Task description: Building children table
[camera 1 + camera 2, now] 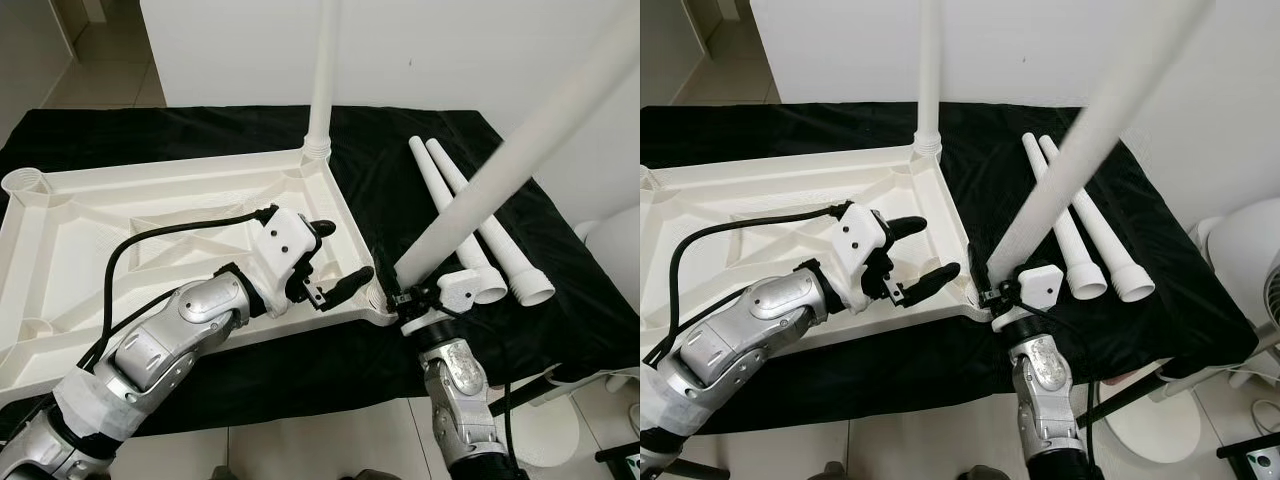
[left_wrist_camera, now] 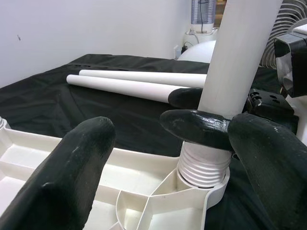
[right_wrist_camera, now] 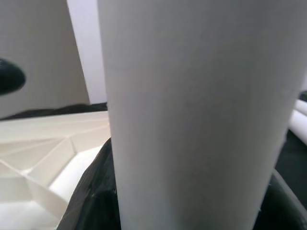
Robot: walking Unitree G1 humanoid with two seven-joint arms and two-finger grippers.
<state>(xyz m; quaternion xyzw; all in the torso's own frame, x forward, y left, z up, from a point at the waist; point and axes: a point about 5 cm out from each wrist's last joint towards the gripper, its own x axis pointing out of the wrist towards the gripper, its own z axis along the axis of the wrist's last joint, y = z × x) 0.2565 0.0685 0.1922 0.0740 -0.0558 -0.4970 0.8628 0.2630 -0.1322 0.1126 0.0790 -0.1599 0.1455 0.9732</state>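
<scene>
Lying upside down on the black-cloth-covered surface (image 1: 200,370) is the white moulded plastic tabletop (image 1: 120,235), ribbed underside up; everything below is placed relative to it.

- Far corner of the tabletop nearest the wall: one white plastic tube leg (image 1: 322,70) already stands upright in its socket.
- Near corner on the robot's right: second white tube leg (image 1: 520,150) sits with its ribbed threaded end in the corner socket (image 2: 204,175), leaning away from the tabletop toward the robot's right, not vertical.
- Right gripper (image 1: 412,298) is at that near corner, just outside the tabletop edge, jaws clamped around the leaning leg just above its threaded end. The right wrist view is mostly leg, with the tabletop ribs behind it.
- Left gripper (image 1: 340,260) hovers over the tabletop's near edge, just inside the same corner. Jaws apart, gripping nothing; one black fingertip (image 1: 358,278) points at the socket, close to it. Contact with the leg base: cannot tell.
- Two spare white tube legs (image 1: 470,215) lie side by side on the cloth, well off the tabletop's right side, flared threaded ends toward the robot.
- Empty round socket (image 1: 27,182) shows at the tabletop's far left corner.
- White fan (image 1: 1250,250) stands off the surface, beyond the spare legs.
</scene>
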